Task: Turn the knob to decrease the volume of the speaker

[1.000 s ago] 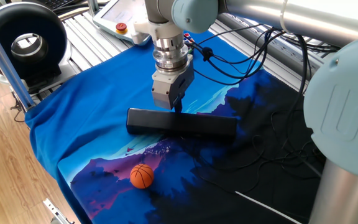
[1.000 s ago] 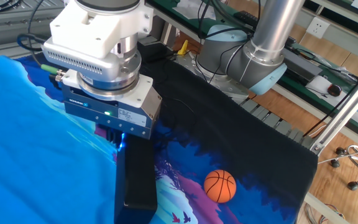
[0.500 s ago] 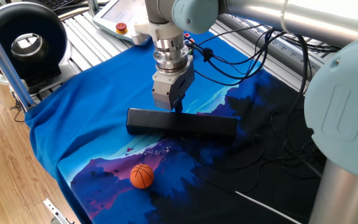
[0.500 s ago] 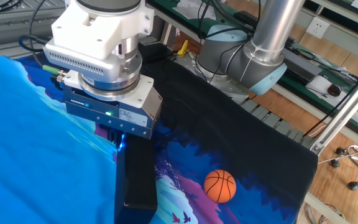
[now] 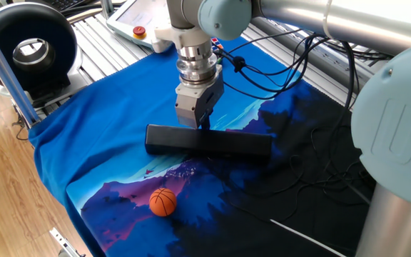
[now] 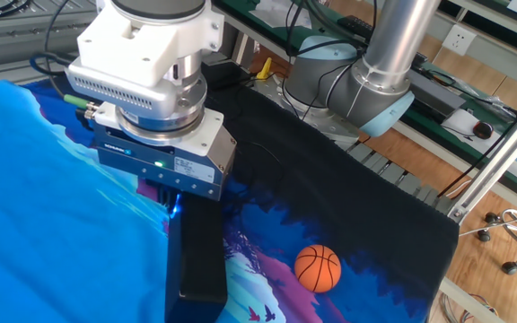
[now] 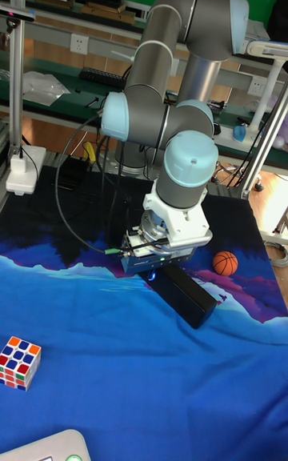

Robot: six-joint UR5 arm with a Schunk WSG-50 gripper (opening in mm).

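Observation:
The speaker (image 5: 209, 141) is a long matte-black bar lying across the blue cloth, also seen end-on (image 6: 200, 260) and from the front (image 7: 188, 294). My gripper (image 5: 204, 123) points straight down onto the speaker's far edge, near its middle. Its dark fingers look drawn close together there. The knob is hidden between and under the fingers in every view. In the other fixed view the gripper (image 6: 176, 202) body covers the fingertips, and a blue light glows beneath it. The tall fixed view shows the gripper (image 7: 152, 273) over the speaker's middle.
A small orange ball (image 5: 163, 201) lies on the cloth in front of the speaker. A round black ring device (image 5: 31, 50) stands at the far left. Black cables (image 5: 277, 78) hang behind the wrist. A colour cube (image 7: 19, 362) sits at the cloth's front left.
The gripper body has turned and shifted very slightly on the spot, seen in the other fixed view. The speaker and the ball have not moved.

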